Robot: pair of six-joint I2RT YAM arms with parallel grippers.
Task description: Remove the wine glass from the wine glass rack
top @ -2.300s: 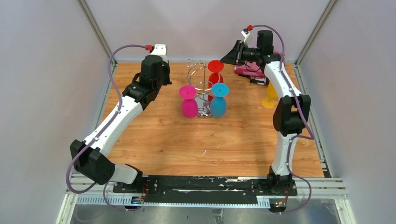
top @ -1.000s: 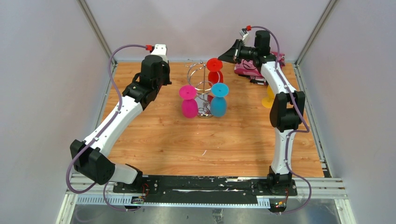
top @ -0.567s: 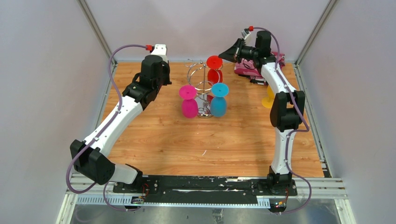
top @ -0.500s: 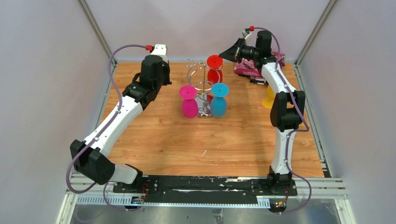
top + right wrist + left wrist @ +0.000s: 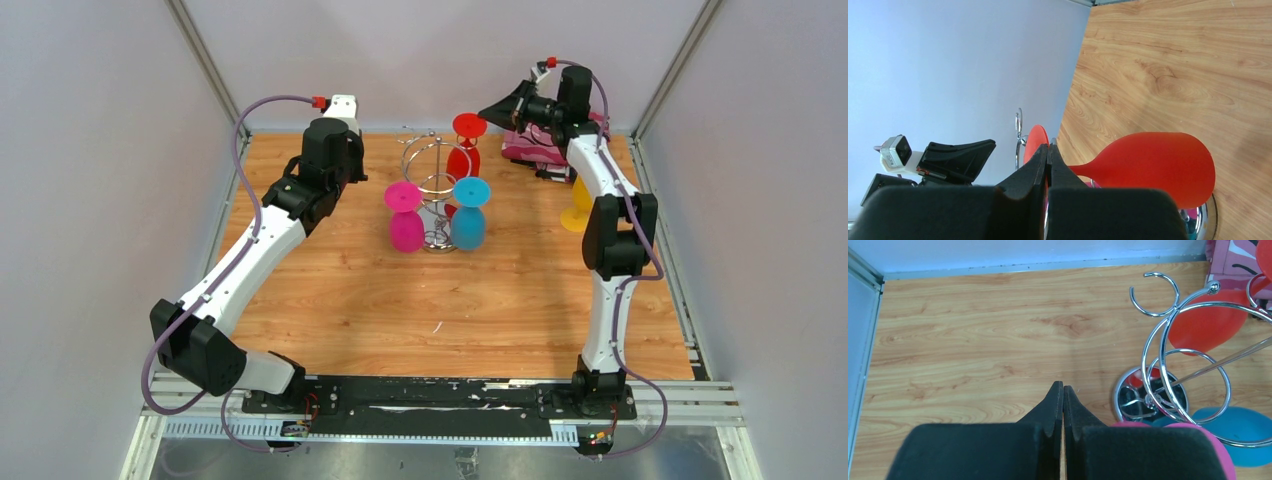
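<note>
Stem of the red wine glass (image 5: 462, 160) is pinched in the right hand (image 5: 497, 105), just under the round foot. In the wrist view both fingers (image 5: 1034, 165) press together on it, and the bowl reaches out ahead of them.

Over the last couple of seconds this hand has drawn back and risen a little, and the glass has come with it. The foot, which sat over a hook near the post of the wine glass rack (image 5: 430, 185), now lies nearer the hand's own side. The bowl tilts, its low end close beside the chrome rings. That reads as the pull-out under way. Whether the stem is wholly clear of its hook I cannot tell, since one curl shows right beside the foot in the wrist view. More retreat looks needed before the glass can be set on the table (image 5: 400, 300).

Beyond the rack from this hand, a pink glass (image 5: 404, 225) and a blue glass (image 5: 468, 222) hang untouched. The left hand (image 5: 1063, 390) hovers with its fingers pressed together on nothing, where it has stayed, the rack just ahead to its right.
</note>
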